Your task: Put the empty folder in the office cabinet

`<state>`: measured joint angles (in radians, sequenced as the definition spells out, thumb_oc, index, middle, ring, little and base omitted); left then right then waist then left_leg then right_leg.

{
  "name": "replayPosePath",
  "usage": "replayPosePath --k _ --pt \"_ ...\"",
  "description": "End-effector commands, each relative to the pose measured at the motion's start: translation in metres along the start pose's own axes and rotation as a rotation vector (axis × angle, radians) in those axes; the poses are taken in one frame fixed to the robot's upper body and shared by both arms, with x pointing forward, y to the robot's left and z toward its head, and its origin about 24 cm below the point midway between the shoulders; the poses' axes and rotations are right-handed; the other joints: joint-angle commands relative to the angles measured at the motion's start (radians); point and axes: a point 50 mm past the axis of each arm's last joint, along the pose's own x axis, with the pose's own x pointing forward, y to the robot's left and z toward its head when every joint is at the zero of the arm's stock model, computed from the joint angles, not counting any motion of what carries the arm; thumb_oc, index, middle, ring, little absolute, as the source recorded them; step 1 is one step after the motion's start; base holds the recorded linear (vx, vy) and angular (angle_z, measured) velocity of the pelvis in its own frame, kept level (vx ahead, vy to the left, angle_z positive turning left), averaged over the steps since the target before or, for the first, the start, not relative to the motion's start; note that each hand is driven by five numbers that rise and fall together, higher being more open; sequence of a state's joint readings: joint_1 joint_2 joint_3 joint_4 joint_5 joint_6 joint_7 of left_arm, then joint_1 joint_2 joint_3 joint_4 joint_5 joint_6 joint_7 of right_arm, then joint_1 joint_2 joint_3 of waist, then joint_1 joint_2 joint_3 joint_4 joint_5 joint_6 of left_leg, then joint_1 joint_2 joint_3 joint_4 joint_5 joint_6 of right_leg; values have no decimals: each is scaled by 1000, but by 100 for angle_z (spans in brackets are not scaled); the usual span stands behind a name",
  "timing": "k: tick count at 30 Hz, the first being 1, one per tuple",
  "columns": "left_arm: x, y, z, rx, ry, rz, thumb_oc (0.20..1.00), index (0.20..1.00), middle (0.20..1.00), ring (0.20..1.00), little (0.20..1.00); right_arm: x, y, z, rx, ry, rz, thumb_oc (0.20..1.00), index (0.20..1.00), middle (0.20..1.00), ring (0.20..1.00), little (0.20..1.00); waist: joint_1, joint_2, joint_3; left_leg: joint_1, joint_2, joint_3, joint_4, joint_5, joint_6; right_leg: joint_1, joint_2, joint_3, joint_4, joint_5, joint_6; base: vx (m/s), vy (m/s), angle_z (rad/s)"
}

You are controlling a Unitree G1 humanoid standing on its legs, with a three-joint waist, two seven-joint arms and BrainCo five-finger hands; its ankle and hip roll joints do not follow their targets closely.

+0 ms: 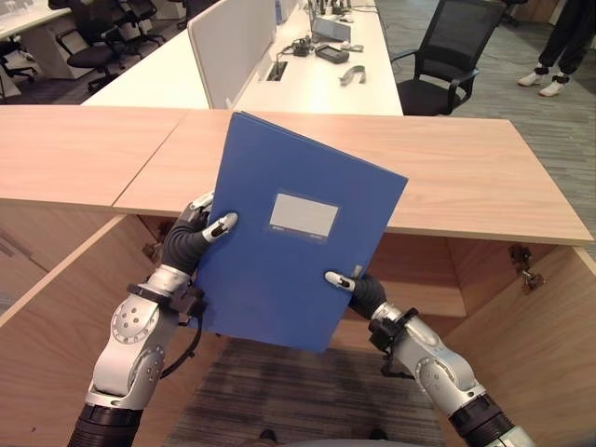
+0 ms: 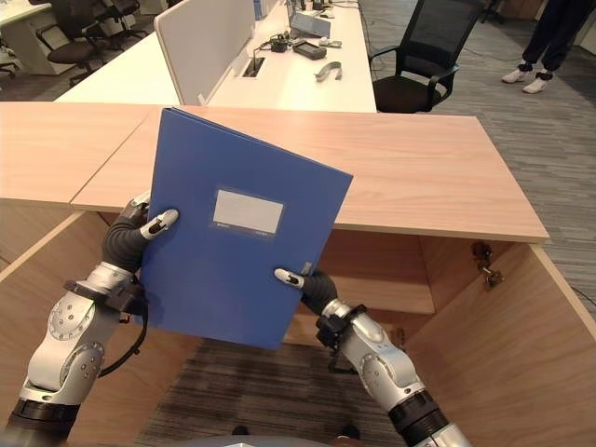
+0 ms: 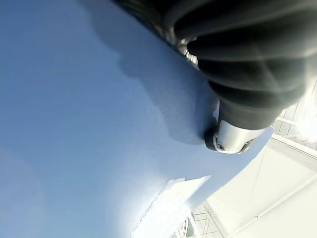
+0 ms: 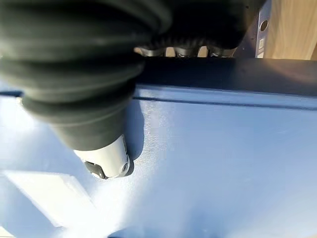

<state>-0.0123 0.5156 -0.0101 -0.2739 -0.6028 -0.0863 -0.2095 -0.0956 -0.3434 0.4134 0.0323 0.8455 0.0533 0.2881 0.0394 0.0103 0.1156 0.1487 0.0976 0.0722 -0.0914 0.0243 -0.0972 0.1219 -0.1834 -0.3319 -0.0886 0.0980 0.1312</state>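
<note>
The cabinet (image 1: 521, 307) stands open below its wooden top (image 1: 447, 168), and its interior is left free between the side walls. An inner shelf (image 1: 424, 298) crosses the back of that opening. The way in is partly screened by the blue folder (image 1: 289, 233), held tilted before the top's front edge.

One blue folder (image 1: 298, 233), two hands, several office chairs.

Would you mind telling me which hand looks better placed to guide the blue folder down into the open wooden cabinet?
Probably the right hand: it pinches the blue folder at its right edge, nearest the wooden cabinet opening below. The left hand grips higher on the side, better for steadying.
</note>
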Motion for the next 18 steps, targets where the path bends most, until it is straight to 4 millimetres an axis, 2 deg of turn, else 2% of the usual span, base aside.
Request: replayPosePath --k 1,5,6,7,8,9,13,14,17,18 --pt "19 -18 20 -3 -132 -119 200 200 200 200 200 28 50 24 11 -137 249 200 200 200 200 200 -5 -17 0 34 24 49 4 -69 -14 39 -11 36 14 -93 34 0 0 0" --pt "16 -14 18 0 -127 -94 219 219 219 219 219 27 48 25 -14 -137 243 200 200 200 200 200 -4 -16 -1 34 24 47 4 -70 -14 39 -10 34 16 -94 32 0 0 0" --pt "15 -13 18 2 -124 -88 473 473 473 473 473 26 46 26 -29 -137 242 200 200 200 200 200 -4 -16 -1 34 24 46 4 -70 -13 38 -10 34 16 -94 32 0 0 0" --pt "14 -11 17 2 -119 -80 777 777 777 777 777 26 45 29 -49 -142 241 200 200 200 200 200 -4 -16 -1 34 23 46 4 -70 -13 38 -10 34 16 -94 32 0 0 0" --pt "10 -7 15 2 -110 -57 1000 1000 1000 1000 1000 23 42 40 -130 -173 234 200 200 200 200 200 -2 -16 -1 33 24 45 4 -70 -12 38 -10 33 16 -94 32 0 0 0" --pt "9 -7 15 2 -110 -57 1000 1000 1000 1000 1000 23 42 40 -131 -173 233 200 200 200 200 200 -2 -15 -1 34 24 45 4 -70 -12 38 -10 33 16 -94 32 0 0 0" --pt "-3 7 6 -13 -80 20 1000 1000 1000 1000 1000 11 30 74 -463 -256 158 200 200 200 200 200 -1 -13 -1 32 25 42 4 -71 -9 39 -10 35 16 -97 33 0 0 0" --pt "-3 7 6 -14 -80 20 1000 1000 1000 1000 1000 11 30 74 -463 -256 158 200 200 200 200 200 -1 -13 -2 32 25 42 4 -71 -9 39 -10 35 16 -97 33 0 0 0" --pt "-26 31 -18 -53 -9 195 1000 1000 1000 1000 1000 -4 21 105 -766 -371 12 200 200 200 200 200 0 -7 -3 33 24 37 4 -73 -5 40 -11 34 16 -100 32 0 0 0" --pt "-26 31 -18 -53 -9 195 1000 1000 1000 1000 1000 -4 21 104 -768 -370 11 200 200 200 200 200 0 -6 -4 33 24 37 4 -74 -5 40 -10 35 16 -100 32 0 0 0"
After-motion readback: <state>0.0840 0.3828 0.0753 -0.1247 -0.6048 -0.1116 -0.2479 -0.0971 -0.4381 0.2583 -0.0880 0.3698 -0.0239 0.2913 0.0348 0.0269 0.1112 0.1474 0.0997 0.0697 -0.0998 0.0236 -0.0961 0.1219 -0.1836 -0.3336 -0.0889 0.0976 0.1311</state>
